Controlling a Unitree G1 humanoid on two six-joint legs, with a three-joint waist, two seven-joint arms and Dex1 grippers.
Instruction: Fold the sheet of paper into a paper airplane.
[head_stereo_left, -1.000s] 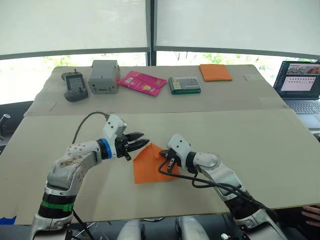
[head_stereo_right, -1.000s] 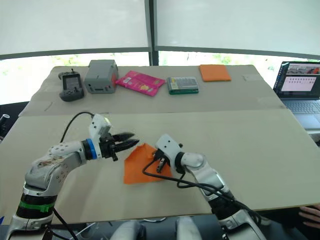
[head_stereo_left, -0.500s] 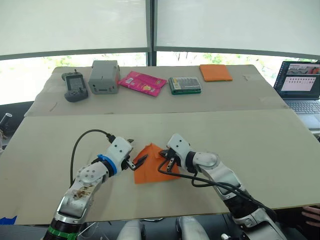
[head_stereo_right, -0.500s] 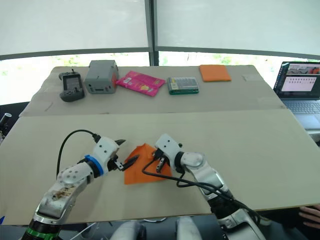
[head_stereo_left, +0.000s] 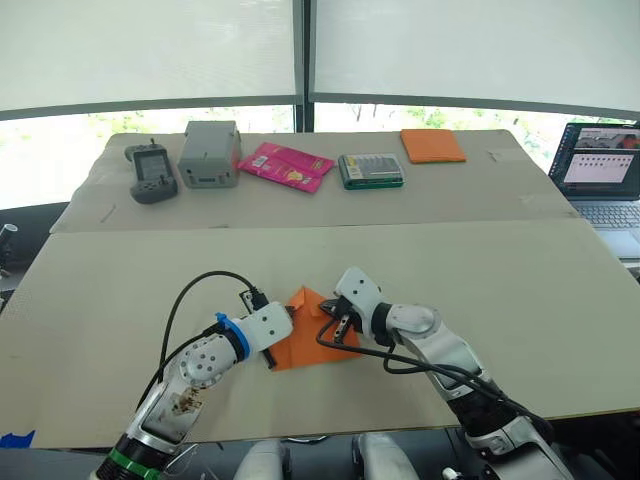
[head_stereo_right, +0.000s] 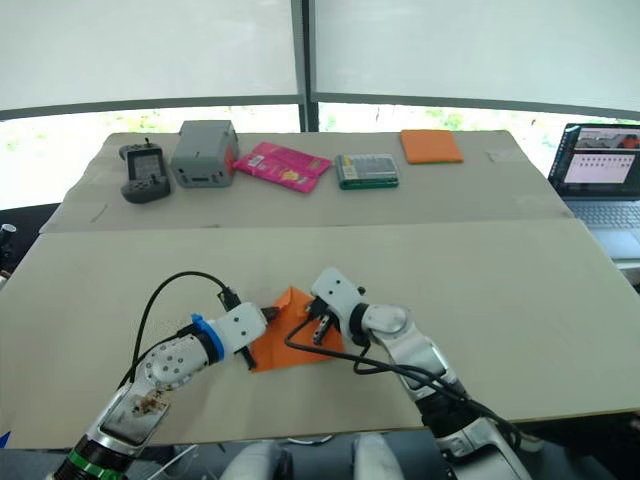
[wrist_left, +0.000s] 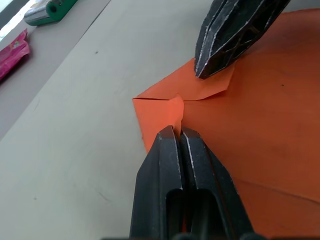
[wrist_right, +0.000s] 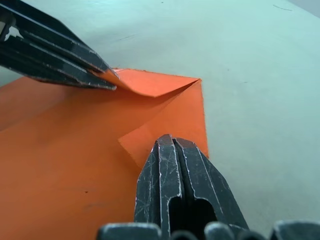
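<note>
The sheet of paper (head_stereo_left: 308, 338), a bright orange, partly folded wedge with its point toward the far side, lies flat on the near part of the table (head_stereo_left: 520, 290), between the two arms. The left gripper (wrist_left: 178, 131) has its two black fingers pressed together on a small raised flap at the sheet's far corner, pinching the paper's edge. One second ago this gripper hung above the table to the left of the sheet with its fingers spread; half a second ago it had dropped lower, fingers still apart at the sheet's left edge; now it has come in over the left part of the sheet and shut on the flap. The right gripper (wrist_right: 172, 145) presses down on the sheet's right part with its fingers together, just beside a turned-over corner, and has kept the same place through all three moments. The sheet itself has not shifted on the table. Along the far side of the table stand, from left to right, a handheld controller (head_stereo_left: 151, 172), a grey box (head_stereo_left: 208, 152), a pink packet (head_stereo_left: 284, 165), a green case (head_stereo_left: 370, 170) and an orange pad (head_stereo_left: 431, 145). A laptop (head_stereo_left: 603, 178) sits open at the far right.
</note>
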